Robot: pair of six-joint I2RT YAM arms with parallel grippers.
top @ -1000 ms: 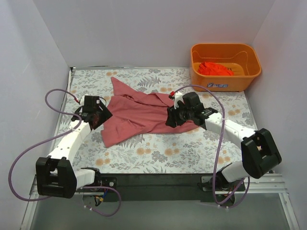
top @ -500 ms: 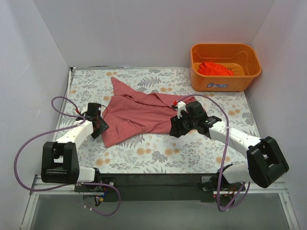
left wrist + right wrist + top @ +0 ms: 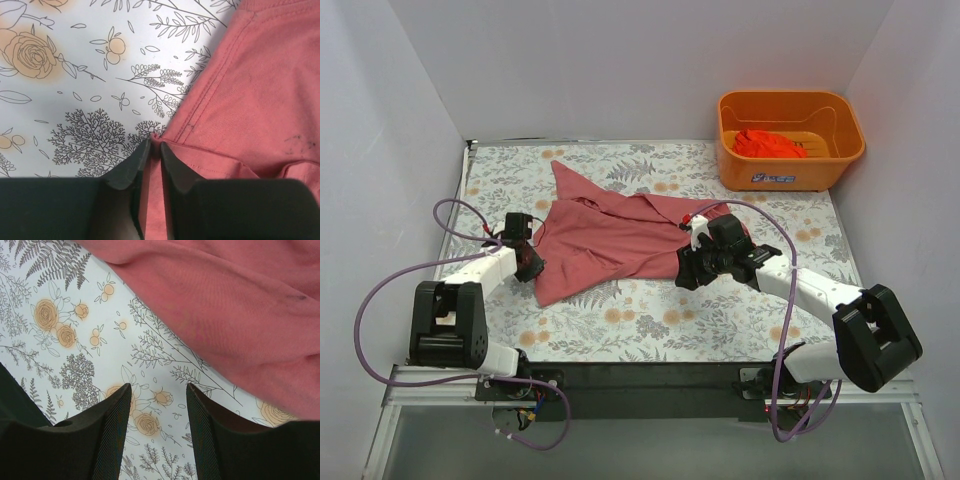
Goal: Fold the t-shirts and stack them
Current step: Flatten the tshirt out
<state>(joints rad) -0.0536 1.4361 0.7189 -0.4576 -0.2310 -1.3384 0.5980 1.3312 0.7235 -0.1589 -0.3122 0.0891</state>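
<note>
Left hand (image 3: 155, 150) clamped on the hem corner of the pink-red t-shirt (image 3: 610, 240), at its 8 o'clock. Right hand (image 3: 159, 395) spread apart, empty, over the bench (image 3: 650, 320) at that shirt's 4 o'clock. Shirt lies rumpled mid-bench. Orange-red t-shirt (image 3: 768, 143) sits in the basket (image 3: 790, 178), far corner, 1 o'clock.

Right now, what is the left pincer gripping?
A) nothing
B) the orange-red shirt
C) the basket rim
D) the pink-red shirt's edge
D: in the left wrist view the left pincer is pinched shut on the edge of the pink-red shirt, with cloth showing in the narrow gap.
</note>
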